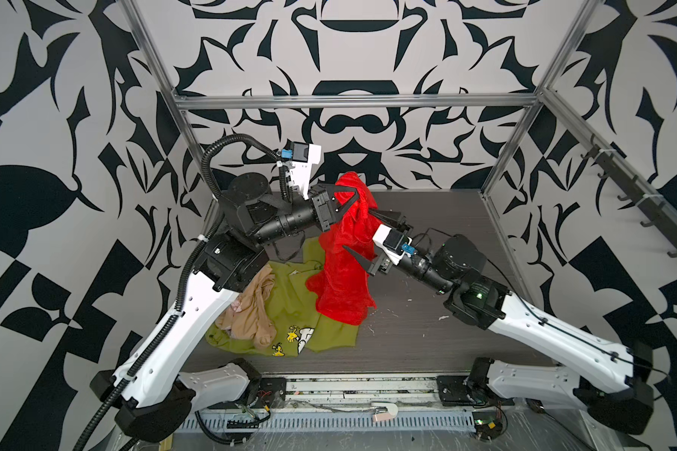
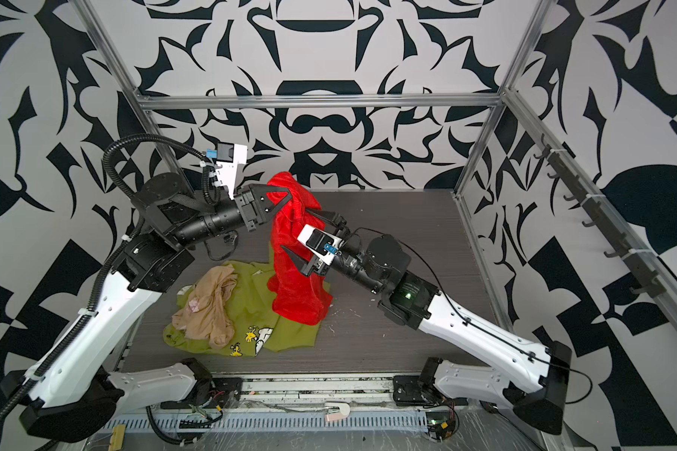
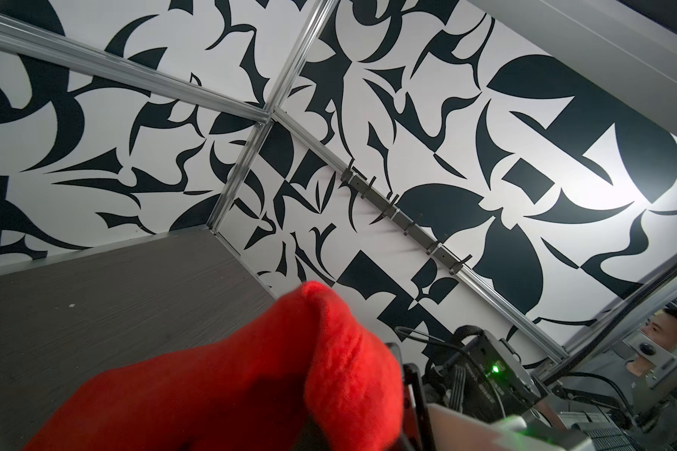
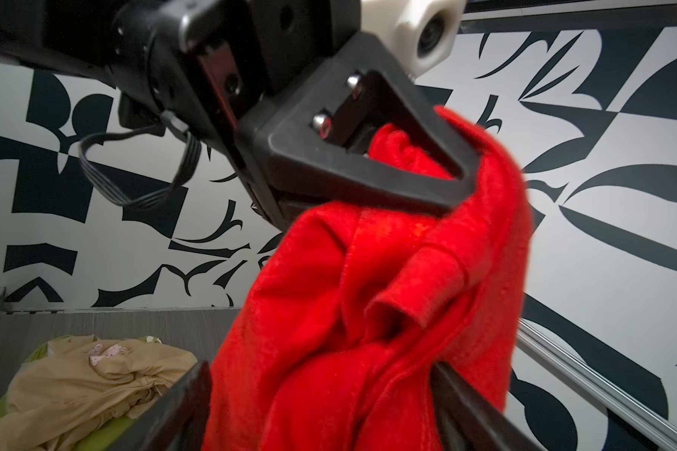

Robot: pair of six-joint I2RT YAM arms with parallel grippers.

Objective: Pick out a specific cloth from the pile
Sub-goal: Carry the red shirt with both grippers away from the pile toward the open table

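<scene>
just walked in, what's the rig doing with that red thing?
The left gripper is shut on the top of the red cloth and holds it up above the table, so it hangs in a long drape. The right gripper is open, its jaws either side of the hanging cloth about halfway down, not clamped. The olive-green cartoon-print shirt and the beige cloth lie on the table below. Whether the red cloth's lower edge touches the shirt is unclear.

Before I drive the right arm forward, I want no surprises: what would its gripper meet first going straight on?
Likely the red cloth, hanging from the shut left gripper, seemingly between the open jaws of the right gripper.
</scene>
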